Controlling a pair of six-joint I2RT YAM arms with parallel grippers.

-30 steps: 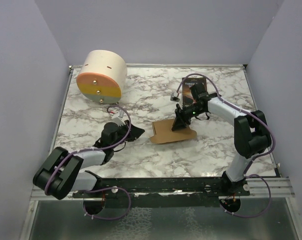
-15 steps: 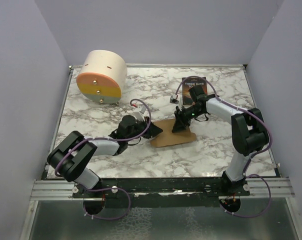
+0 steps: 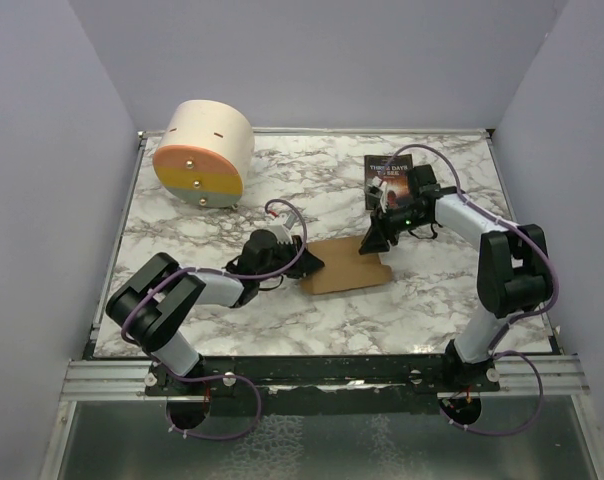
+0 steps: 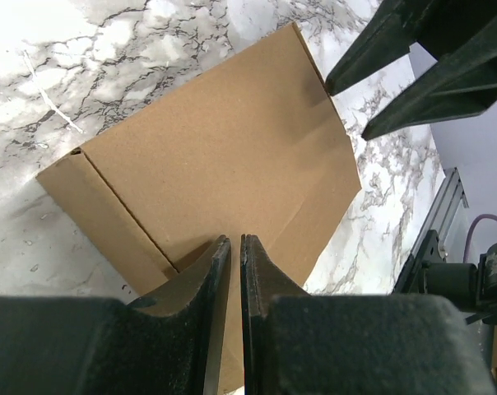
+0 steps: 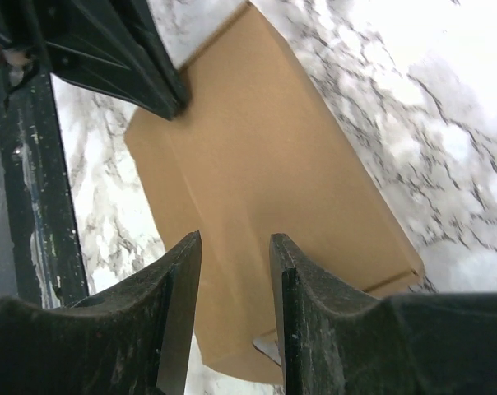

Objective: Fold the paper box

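The paper box (image 3: 344, 268) lies flat on the marble table, a brown cardboard sheet with one creased flap. My left gripper (image 3: 312, 264) is at its left edge. In the left wrist view the gripper (image 4: 234, 240) has its jaws almost together, only a thin slit between them, tips just over the cardboard (image 4: 224, 156), with nothing seen pinched. My right gripper (image 3: 370, 246) hovers at the box's far right corner. In the right wrist view it (image 5: 236, 247) stands partly open above the cardboard (image 5: 273, 164), nothing between its fingers. Each wrist view shows the other gripper's fingers at the opposite edge.
A dark-covered book (image 3: 387, 177) lies behind the right gripper. A big cream cylinder with an orange-yellow face (image 3: 202, 152) lies at the back left. Purple walls close in the table on three sides; a black rail (image 3: 332, 370) runs along the near edge.
My left arm has swung right from open table to the box's left edge. The right gripper has drawn back from over the box to its right corner and opened slightly.
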